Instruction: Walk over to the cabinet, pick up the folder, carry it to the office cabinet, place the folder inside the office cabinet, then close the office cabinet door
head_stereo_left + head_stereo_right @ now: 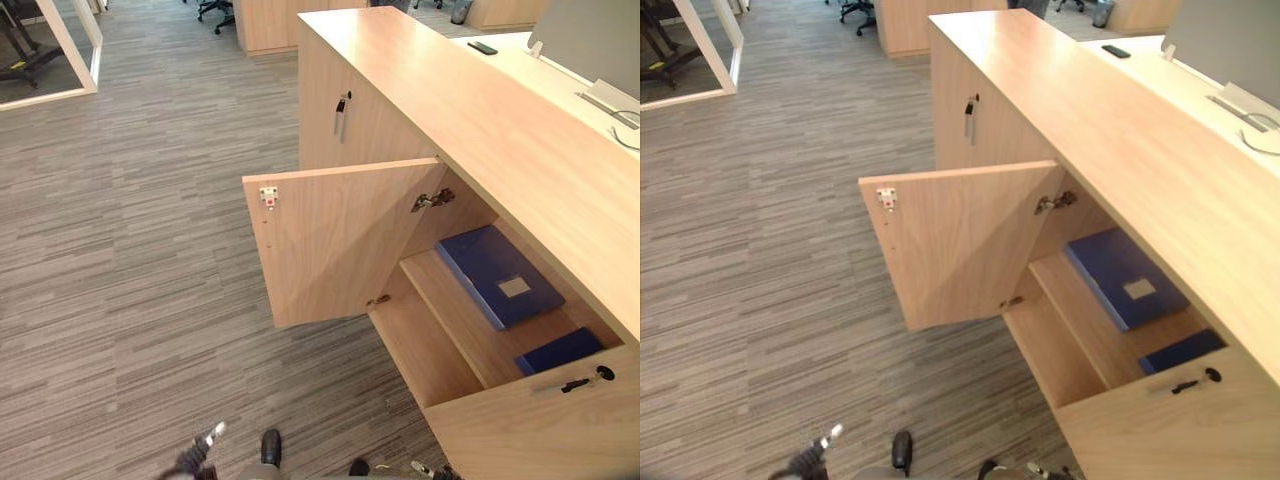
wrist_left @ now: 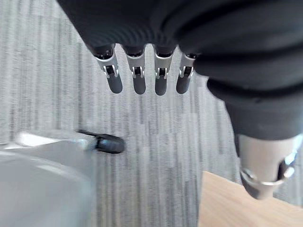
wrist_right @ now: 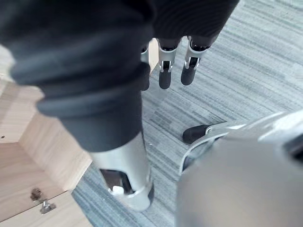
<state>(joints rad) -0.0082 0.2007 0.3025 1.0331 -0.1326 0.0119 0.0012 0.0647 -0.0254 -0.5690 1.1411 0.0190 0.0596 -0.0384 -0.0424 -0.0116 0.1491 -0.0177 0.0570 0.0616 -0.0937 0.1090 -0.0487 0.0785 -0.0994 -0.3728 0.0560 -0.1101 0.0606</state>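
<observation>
Folder (image 1: 498,272) shelved; we see door (image 1: 340,240) open, ahead, between hands. L hand (image 2: 138,82) nearer; R hand (image 3: 164,78) likewise straight-fingered, empty.

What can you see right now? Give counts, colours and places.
office cabinet: one, light wood, along the right.
open door: one, light wood, swung out over the carpet.
handled doors: two, light wood, one either side of the opening.
larger folder: one, blue with a pale label, flat on the inner shelf.
second folder: one, blue, same shelf, nearer the camera.
small object: one, black, on the pale desk behind the cabinet.
office chairs: several, black, far end.
carpet: grey, striped.
left robot hand: open, empty, over carpet.
right robot hand: open, empty, near the cabinet.
</observation>
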